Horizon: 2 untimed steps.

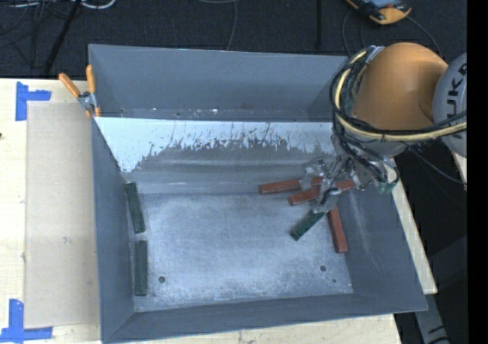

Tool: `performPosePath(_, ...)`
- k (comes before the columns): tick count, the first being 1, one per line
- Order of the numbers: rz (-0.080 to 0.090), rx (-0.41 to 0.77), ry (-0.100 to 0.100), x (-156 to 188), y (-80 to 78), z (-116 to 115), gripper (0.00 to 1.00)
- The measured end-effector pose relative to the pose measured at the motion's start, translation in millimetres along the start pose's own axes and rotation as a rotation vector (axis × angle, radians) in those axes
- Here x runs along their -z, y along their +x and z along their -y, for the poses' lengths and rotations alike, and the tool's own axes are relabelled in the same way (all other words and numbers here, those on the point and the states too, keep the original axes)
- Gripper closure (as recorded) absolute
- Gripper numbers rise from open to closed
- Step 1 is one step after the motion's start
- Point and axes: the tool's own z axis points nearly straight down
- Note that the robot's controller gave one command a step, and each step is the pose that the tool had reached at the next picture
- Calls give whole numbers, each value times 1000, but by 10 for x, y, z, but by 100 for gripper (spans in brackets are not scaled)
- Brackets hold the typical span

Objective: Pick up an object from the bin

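My gripper (328, 191) hangs low at the right side of the bin, under the orange dome, right over a small cluster of sticks. A red-brown stick (278, 187) lies to its left, a shorter red-brown one (303, 197) just below that. Another red-brown stick (338, 229) points down toward the bin's front right. A dark green stick (306, 225) lies slanted beneath the gripper. The fingertips sit among these sticks, and the view does not tell me whether anything is between them.
Two dark green sticks lie along the bin's left wall, one (135, 207) above the other (140, 266). The arm and its cables cover the bin's right rim.
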Motion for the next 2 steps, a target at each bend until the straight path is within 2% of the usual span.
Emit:
performPosePath(1, 0, -1, 0, 0, 0, 1, 100)
performPosePath(2, -3, -15, -1, 354, -66, -7, 100)
